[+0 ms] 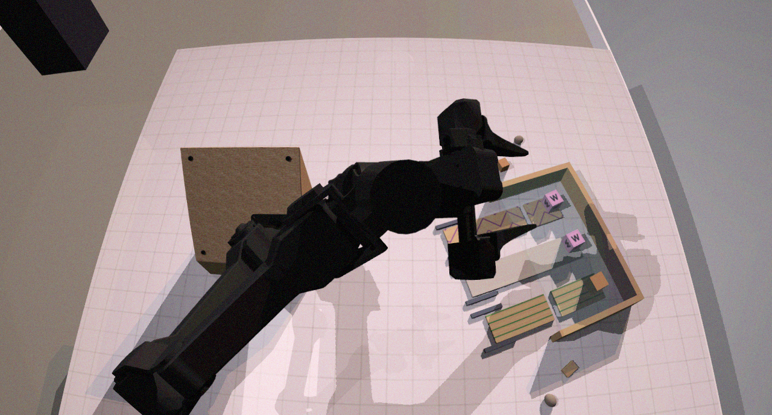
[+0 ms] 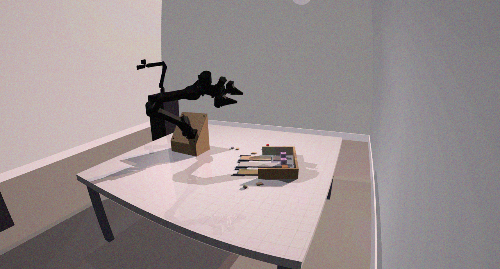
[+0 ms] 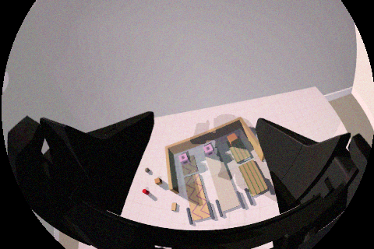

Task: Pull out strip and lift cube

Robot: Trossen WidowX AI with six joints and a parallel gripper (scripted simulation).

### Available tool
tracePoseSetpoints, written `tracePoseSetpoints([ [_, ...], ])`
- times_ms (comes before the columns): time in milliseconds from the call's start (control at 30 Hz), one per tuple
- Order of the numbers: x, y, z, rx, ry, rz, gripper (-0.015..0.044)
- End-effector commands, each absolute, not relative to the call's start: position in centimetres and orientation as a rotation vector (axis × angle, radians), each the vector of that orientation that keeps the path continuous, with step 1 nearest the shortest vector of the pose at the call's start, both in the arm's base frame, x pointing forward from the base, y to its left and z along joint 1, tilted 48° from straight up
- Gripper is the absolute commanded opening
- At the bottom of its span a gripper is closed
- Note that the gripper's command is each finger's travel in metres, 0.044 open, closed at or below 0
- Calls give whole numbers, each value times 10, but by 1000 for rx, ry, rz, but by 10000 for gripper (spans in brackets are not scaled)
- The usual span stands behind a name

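The fingers point(image 1: 507, 237) point(image 2: 233, 88) are standing released and wide apart, grasping nothing, and they are hanging well above the desk point(image 1: 377, 88) point(image 2: 244, 211) point(image 3: 300, 105). Down below, the wooden enclosure point(image 1: 600, 226) point(image 2: 277, 173) point(image 3: 169, 167) is walling three sides and leaving its fourth open towards the wedge mount point(image 1: 242, 180) point(image 2: 202, 141). Through that opening the plain pale strip point(image 1: 518, 266) point(image 2: 256, 164) point(image 3: 222, 183) is poking out, unbroken, its long axis slanting from lower left to upper right in the top view. Dark rails point(image 1: 480, 298) point(image 2: 243, 167) point(image 3: 220, 208) are flanking its outer end, and the labelled cube point(image 1: 575, 240) point(image 2: 283, 161) point(image 3: 209, 149) is sitting at its inner end, a W facing up. Either side, the zigzag strip point(image 1: 499, 219) point(image 2: 256, 158) point(image 3: 199, 191) and the green-lined strip point(image 1: 519, 318) point(image 2: 248, 172) point(image 3: 253, 177) are running roughly parallel, each showing a gap; the first is carrying another W cube point(image 1: 553, 198) point(image 2: 283, 154) point(image 3: 183, 158), the second an orange block point(image 1: 598, 280) point(image 2: 284, 166) point(image 3: 232, 138). The desk is showing a pale, faintly gridded top under broad shadows, and a grey wall point(image 2: 262, 57) point(image 3: 195, 47) is rising behind.
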State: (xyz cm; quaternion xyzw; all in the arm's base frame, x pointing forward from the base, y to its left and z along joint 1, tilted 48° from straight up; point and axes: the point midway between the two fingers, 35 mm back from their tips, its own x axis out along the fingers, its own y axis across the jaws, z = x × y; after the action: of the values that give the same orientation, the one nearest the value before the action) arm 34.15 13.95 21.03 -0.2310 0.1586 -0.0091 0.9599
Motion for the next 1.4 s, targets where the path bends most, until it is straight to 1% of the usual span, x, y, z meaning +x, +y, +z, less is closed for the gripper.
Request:
tracePoseSetpoints([
  [0,336,110,143,-605,431,-138,400],
  [133,317,76,89,-737,526,-248,400],
  [200,308,63,73,-784,557,-284,400],
  [800,306,61,71,-792,563,-290,400],
  [900,317,59,66,-814,625,-300,321],
  [1133,357,36,45,-887,938,-344,137],
  [1300,371,8,31,-904,1192,-384,6],
  [1367,373,-5,27,-904,1297,-400,0],
])
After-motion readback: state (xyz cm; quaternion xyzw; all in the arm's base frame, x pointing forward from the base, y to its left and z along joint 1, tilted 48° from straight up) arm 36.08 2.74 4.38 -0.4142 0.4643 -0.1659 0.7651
